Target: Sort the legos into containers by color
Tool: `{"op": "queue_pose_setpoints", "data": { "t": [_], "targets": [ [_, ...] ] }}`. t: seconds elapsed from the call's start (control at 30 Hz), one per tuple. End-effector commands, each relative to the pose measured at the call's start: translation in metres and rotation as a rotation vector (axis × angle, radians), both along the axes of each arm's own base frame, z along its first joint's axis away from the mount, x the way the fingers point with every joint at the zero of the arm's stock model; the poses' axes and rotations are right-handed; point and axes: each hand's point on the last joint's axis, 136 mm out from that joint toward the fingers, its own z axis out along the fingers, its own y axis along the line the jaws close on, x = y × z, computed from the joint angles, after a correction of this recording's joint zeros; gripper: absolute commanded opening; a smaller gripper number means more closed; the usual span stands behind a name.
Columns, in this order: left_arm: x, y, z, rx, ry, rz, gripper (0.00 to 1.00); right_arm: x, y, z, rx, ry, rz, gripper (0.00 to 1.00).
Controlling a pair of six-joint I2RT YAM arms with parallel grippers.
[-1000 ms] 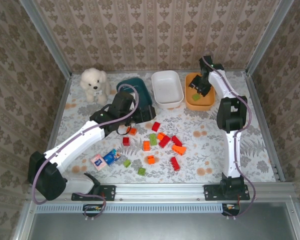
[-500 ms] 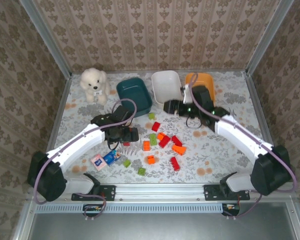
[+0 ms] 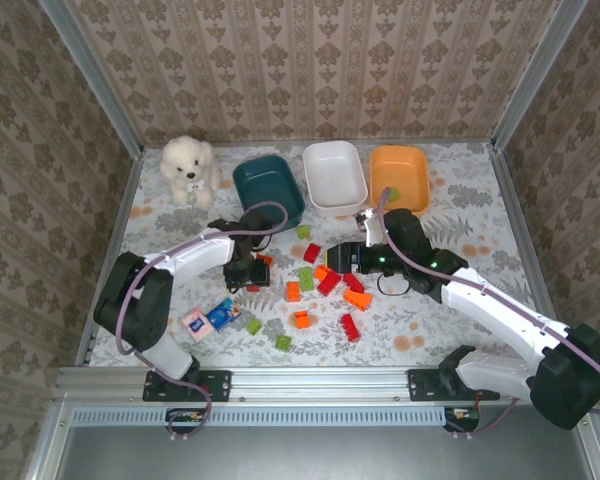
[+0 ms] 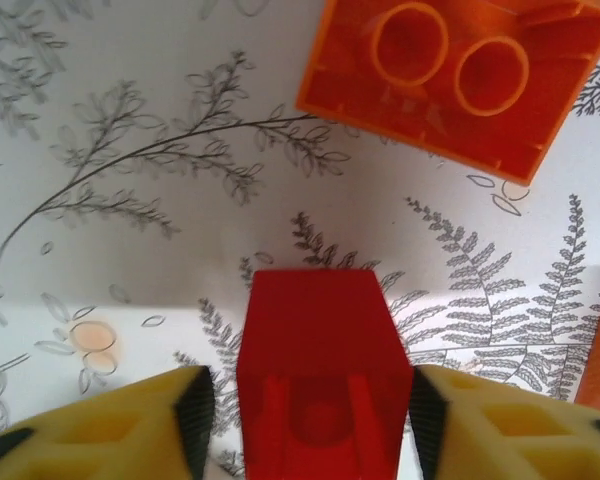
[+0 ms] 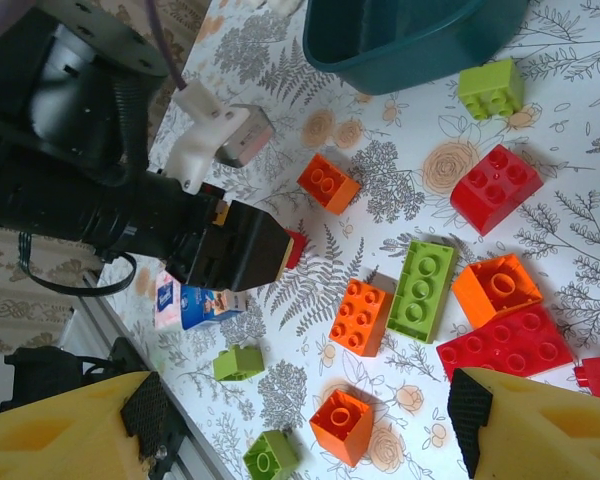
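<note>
Right gripper (image 5: 308,410) left the bins (image 3: 405,170); jaws open above loose bricks (image 5: 420,290). Left gripper (image 4: 310,415) is closing on a red brick (image 4: 320,350), orange brick (image 4: 450,80) ahead, bare table (image 4: 130,100) leftward.

White plush dog (image 3: 187,168) sits upright at the far left of the table, near the left wall, facing the near side. A flat blue-and-pink packet (image 3: 209,319) lies flat on the near left part of the table, well apart from the dog; from the right wrist camera it (image 5: 190,303) shows a pink end and a blue end with small print, too small to read. The tablecloth (image 3: 500,290) is white with grey ferns and pale orange flowers. Walls (image 3: 310,60) on three sides carry beige damask wallpaper. Aluminium posts (image 3: 90,75) stand at the corners, and a metal rail (image 3: 320,380) runs along the near edge.
</note>
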Motion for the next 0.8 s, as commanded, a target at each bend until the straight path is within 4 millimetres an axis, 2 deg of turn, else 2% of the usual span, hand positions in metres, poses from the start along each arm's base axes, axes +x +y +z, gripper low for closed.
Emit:
{"op": "queue_pose_setpoints", "data": {
  "t": [0.0,0.13,0.2,0.3,0.4,0.5,0.57,0.7,0.77],
  "targets": [
    [0.008,-0.009,0.003,-0.027,-0.005,-0.038,0.46,0.006,0.002,0.009,-0.006,-0.013,0.003,0.76],
    [0.012,-0.006,0.009,-0.01,-0.039,-0.043,0.34,0.005,0.003,0.014,0.001,-0.027,0.016,0.75],
    [0.015,-0.003,0.019,0.003,-0.068,-0.049,0.32,0.004,0.004,0.019,0.011,-0.043,0.025,0.75],
    [0.021,0.0,0.043,0.024,-0.119,-0.05,0.32,0.007,0.002,0.032,0.021,-0.086,0.008,0.75],
    [0.043,-0.007,0.079,-0.004,-0.2,-0.053,0.31,0.013,-0.002,0.044,0.009,-0.113,-0.021,0.75],
    [0.074,-0.016,0.102,-0.05,-0.244,-0.035,0.32,0.02,0.0,0.055,0.015,-0.135,-0.035,0.75],
    [0.102,-0.021,0.109,-0.07,-0.267,-0.021,0.31,0.025,0.001,0.063,0.021,-0.157,-0.043,0.75],
    [0.158,-0.032,0.109,-0.078,-0.293,-0.012,0.31,0.034,0.0,0.077,0.017,-0.203,-0.071,0.76],
    [0.188,-0.026,0.101,-0.067,-0.289,0.017,0.3,0.037,-0.002,0.083,0.011,-0.22,-0.083,0.75]
  ]
}}
